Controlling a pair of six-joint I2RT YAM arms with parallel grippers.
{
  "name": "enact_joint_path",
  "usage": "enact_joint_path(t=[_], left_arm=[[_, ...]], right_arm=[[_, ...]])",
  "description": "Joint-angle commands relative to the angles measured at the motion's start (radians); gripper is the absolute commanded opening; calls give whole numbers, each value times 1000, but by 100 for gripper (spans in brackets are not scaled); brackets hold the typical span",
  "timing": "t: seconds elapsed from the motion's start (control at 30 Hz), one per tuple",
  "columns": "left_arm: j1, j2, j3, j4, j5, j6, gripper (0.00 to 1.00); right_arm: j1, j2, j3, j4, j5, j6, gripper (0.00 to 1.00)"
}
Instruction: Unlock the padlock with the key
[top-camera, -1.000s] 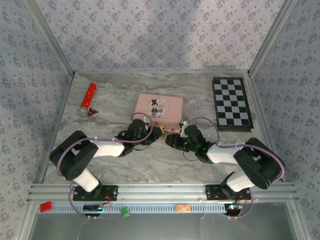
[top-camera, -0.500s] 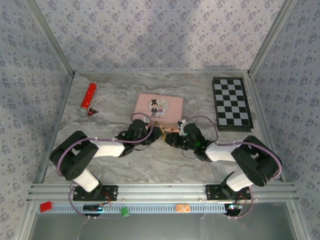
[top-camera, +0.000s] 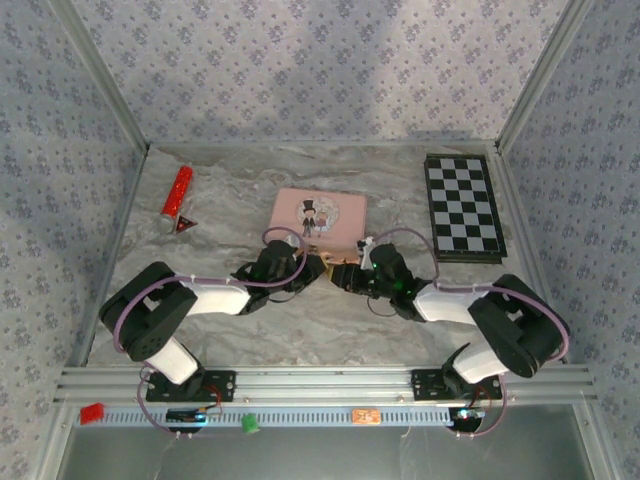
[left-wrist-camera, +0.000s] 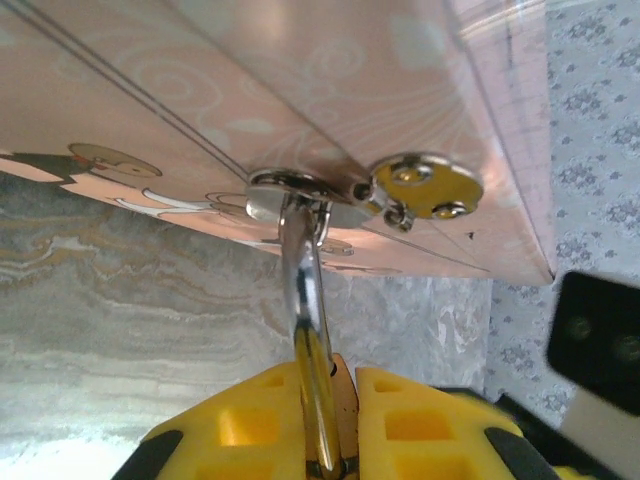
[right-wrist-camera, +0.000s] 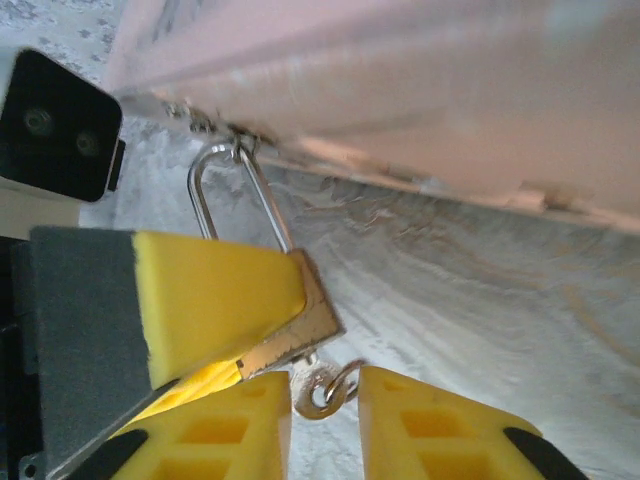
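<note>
A pink picture tin (top-camera: 318, 215) lies mid-table. From the hasp (left-wrist-camera: 290, 195) on its front edge hangs the small brass padlock (right-wrist-camera: 305, 330) by its silver shackle (right-wrist-camera: 215, 185). My left gripper (left-wrist-camera: 335, 425) is shut on the padlock body, which shows edge-on between its yellow fingers (left-wrist-camera: 240, 425). The key (right-wrist-camera: 318, 385) sticks out of the padlock's underside, its round silver head and ring between the yellow fingers (right-wrist-camera: 440, 430) of my right gripper (right-wrist-camera: 325, 410). These stand a little apart on either side of it. Seen from above, both grippers (top-camera: 325, 268) (top-camera: 352, 274) meet at the tin's near edge.
A folded chessboard (top-camera: 462, 207) lies at the back right. A red tube (top-camera: 177, 195) and a small red piece (top-camera: 186, 224) lie at the back left. Patterned walls close in three sides. The marble-patterned tabletop (top-camera: 300, 330) stretches in front of the arms.
The right wrist has edged a little up and left toward the tin's near edge. The left arm has stayed put with the padlock.
</note>
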Motion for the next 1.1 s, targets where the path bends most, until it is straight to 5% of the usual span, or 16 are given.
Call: enact_joint_path(t=[0.0, 0.2, 0.3, 0.43, 1.07], left_arm=[[21, -53, 40, 9, 38, 37, 3], [46, -60, 59, -23, 46, 37, 3], [48, -55, 71, -23, 62, 32, 4], [53, -67, 62, -23, 68, 23, 5], [52, -101, 17, -2, 85, 10, 5]], right_arm=[[-8, -117, 30, -180, 94, -216, 31], [115, -253, 28, -311, 285, -653, 40], [164, -244, -33, -173, 344, -788, 41], [249, -155, -181, 238, 349, -1048, 42], [327, 205, -98, 568, 626, -1268, 40]])
